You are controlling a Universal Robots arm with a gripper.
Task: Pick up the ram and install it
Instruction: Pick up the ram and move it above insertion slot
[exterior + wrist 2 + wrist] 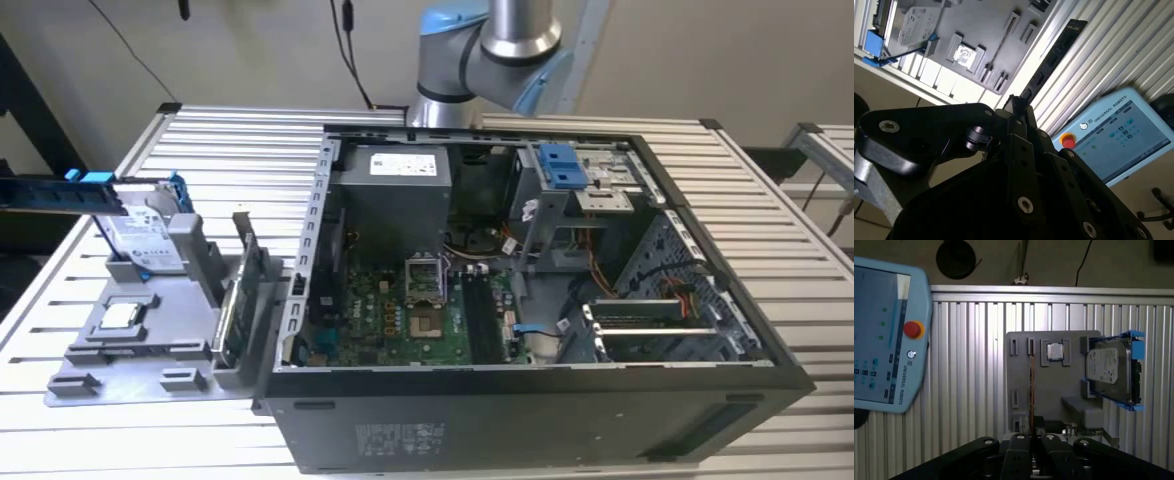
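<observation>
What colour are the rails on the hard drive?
Blue. The rails on the hard drive show best in the first wrist view.

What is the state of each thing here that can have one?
ram: clamped at one end in the jaws, held in the air.
gripper: shut on the ram.
hard drive: seated in the gray holder, blue rails on.
computer case: lying on its side, open, inside exposed.

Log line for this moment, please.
gripper: shut on ram | ram: projects out from gripper, clear of gray tray | hard drive: on tray | install: not done
</observation>
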